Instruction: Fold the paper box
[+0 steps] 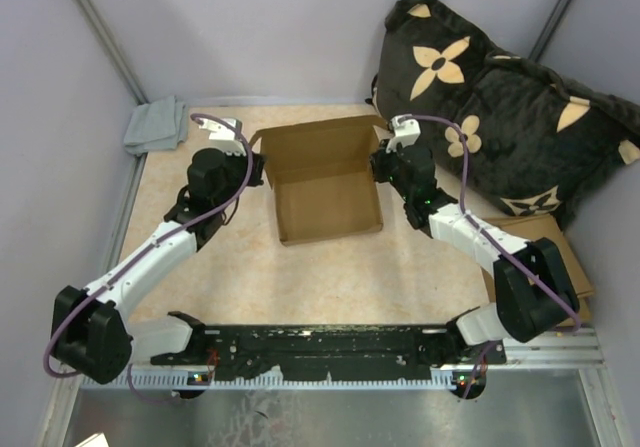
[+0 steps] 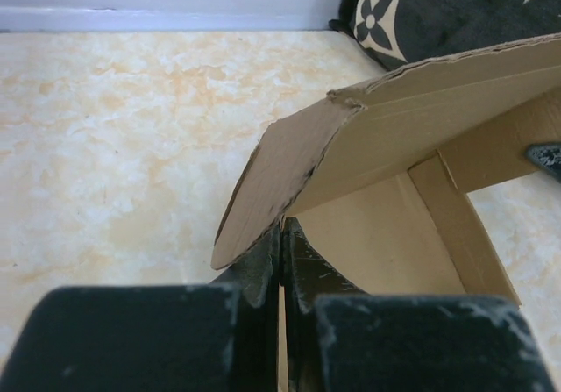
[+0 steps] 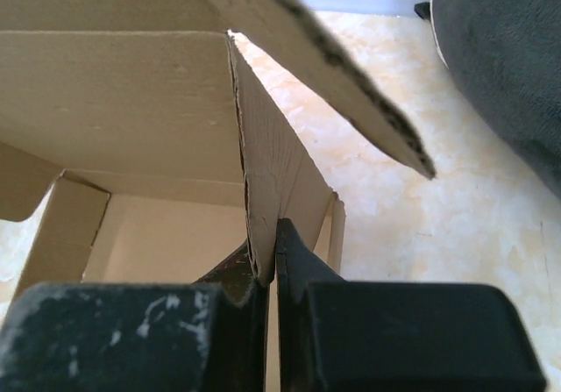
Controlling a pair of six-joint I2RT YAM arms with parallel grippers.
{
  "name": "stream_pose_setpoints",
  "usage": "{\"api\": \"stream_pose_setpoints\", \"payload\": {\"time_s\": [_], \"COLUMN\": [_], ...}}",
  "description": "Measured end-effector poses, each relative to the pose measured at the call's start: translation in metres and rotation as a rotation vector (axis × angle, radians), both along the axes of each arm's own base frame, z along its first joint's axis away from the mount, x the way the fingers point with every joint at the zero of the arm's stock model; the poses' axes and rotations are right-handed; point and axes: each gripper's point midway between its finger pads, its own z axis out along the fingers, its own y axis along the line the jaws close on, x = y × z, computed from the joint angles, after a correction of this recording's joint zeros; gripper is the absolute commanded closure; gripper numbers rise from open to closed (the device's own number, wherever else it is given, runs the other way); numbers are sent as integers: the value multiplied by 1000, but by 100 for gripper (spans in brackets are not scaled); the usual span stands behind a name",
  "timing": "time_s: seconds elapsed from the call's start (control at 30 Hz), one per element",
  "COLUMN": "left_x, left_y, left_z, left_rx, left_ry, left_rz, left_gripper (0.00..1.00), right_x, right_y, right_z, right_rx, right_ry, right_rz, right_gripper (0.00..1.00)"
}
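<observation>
The paper box [image 1: 325, 182] is plain brown cardboard and stands in the middle of the table, open at the top, with its lid panel raised at the far side. My left gripper [image 1: 257, 163] is at its left wall. In the left wrist view this gripper [image 2: 282, 232] is shut on the lower edge of the box's rounded side flap [image 2: 280, 168]. My right gripper [image 1: 385, 164] is at the right wall. In the right wrist view this gripper [image 3: 273, 234] is shut on the upright side flap [image 3: 263, 173]. The box's floor [image 3: 166, 234] shows to the left.
A dark cushion with tan flowers [image 1: 500, 97] lies at the back right, close to the right arm. A grey cloth [image 1: 155, 127] lies at the back left corner. A pile of brown cardboard pieces [image 1: 565, 252] lies under the right arm. Walls close off three sides.
</observation>
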Motion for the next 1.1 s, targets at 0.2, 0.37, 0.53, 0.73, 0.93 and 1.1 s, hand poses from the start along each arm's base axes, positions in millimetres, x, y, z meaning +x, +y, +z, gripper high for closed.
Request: {"api": "stream_pose_setpoints", "payload": {"time_s": [0.2,0.37,0.53,0.73,0.93,1.1], "left_x": [5,6,2,-28,-66,-99], "left_y": [1,2,2,-1,-1,0], "left_z": [-16,-26,-30,-58,-89,-97], "left_rx": [0,-1,-2,-3,-14,-65], "left_ry": [-3,17,34,134,269,334], "left_rz": [19,30,37,7,-19,-57], "left_gripper": [100,100,94,77,59,57], "right_x": [-5,-13,-16,-45,-83,-132], "right_y": [8,11,11,21,19,8], "right_z": [-35,-42,-44,-65,-83,-88], "right_rx": [-39,-67,-75,-88,-92,-57], "right_ry": [-8,-44,-35,109,252,321], "right_rz": [1,-14,-18,57,117,188], "right_gripper": [98,96,77,50,43,41]}}
